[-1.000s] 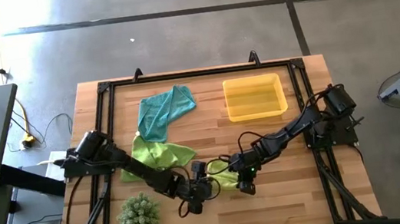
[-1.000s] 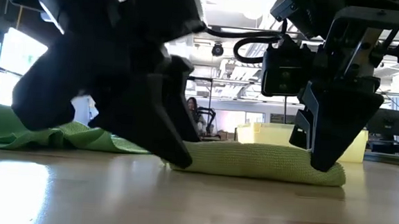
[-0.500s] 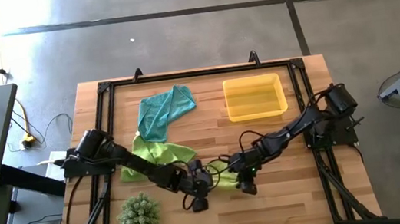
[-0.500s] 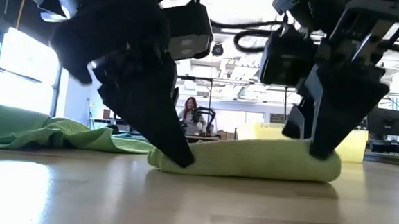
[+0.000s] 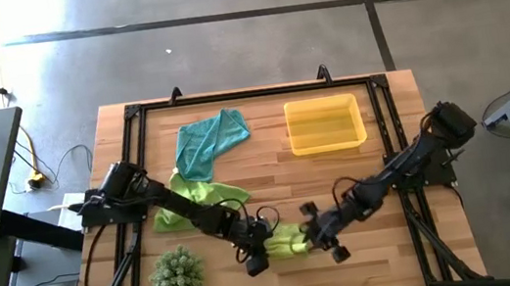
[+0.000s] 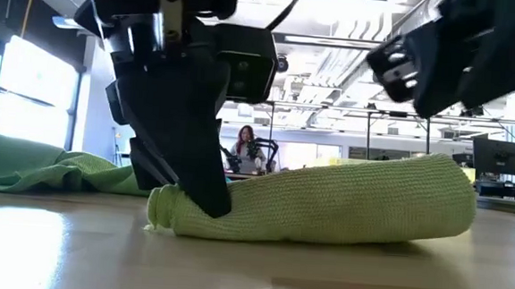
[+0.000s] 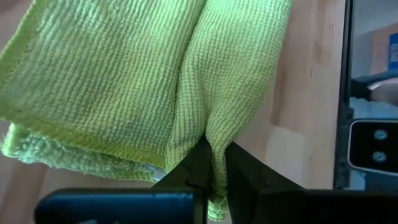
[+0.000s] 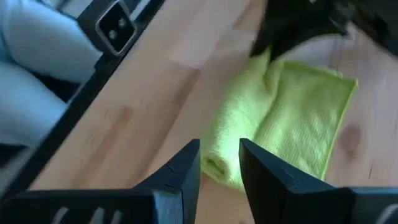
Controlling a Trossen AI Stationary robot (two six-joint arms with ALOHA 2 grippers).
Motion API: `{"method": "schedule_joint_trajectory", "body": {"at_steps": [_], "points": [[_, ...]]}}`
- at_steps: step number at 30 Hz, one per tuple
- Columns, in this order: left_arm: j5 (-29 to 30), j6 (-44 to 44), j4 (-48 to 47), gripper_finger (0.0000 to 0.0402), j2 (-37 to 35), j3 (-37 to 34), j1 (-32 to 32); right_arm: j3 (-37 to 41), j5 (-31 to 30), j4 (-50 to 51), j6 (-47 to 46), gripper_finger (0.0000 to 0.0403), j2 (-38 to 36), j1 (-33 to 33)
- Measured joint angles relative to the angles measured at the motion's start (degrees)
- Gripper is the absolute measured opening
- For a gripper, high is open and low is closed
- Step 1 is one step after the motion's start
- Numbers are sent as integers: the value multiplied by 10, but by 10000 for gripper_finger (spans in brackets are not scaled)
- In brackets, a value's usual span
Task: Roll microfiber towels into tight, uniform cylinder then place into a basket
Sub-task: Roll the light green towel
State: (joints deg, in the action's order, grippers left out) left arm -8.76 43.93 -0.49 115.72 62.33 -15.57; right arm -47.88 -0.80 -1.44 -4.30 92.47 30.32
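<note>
Lime-green rolled towel [image 5: 286, 244] is pinched by the left gripper [image 5: 262, 254]; the right gripper [image 5: 326, 243] stands parted, empty, beside it.

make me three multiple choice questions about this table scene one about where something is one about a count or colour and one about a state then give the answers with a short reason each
1. Where does the yellow basket sit on the table, seen from above?
A. In the far right part
B. Beside the spiky plant
C. Under the left arm

2. How many lime-green towels are on the table?
A. One
B. Two
C. Four

3. What is the left gripper doing?
A. Hanging open above the basket
B. Shut on the rolled green towel
C. Holding the teal towel

Answers:
1. A: the high view shows the basket near the far edge on the right, away from the spiky plant.
2. B: one loose green towel lies by the left arm and one rolled lies near the front edge; the teal towel is the only other cloth.
3. B: the left wrist view shows its fingers pinching a fold of the green roll.
</note>
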Motion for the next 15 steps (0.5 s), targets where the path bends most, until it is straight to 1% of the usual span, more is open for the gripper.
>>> {"method": "schedule_joint_trajectory", "body": {"at_steps": [3,5,9,15], "points": [[-13,12,2,21,0,0,11,0,-53,1,18,103,13,28],[-14,12,2,21,0,0,17,0,-77,-1,17,103,19,39],[-5,26,3,26,0,0,27,0,-82,-22,16,103,38,50],[4,54,6,27,1,0,38,0,-82,-66,40,103,76,49]]}}
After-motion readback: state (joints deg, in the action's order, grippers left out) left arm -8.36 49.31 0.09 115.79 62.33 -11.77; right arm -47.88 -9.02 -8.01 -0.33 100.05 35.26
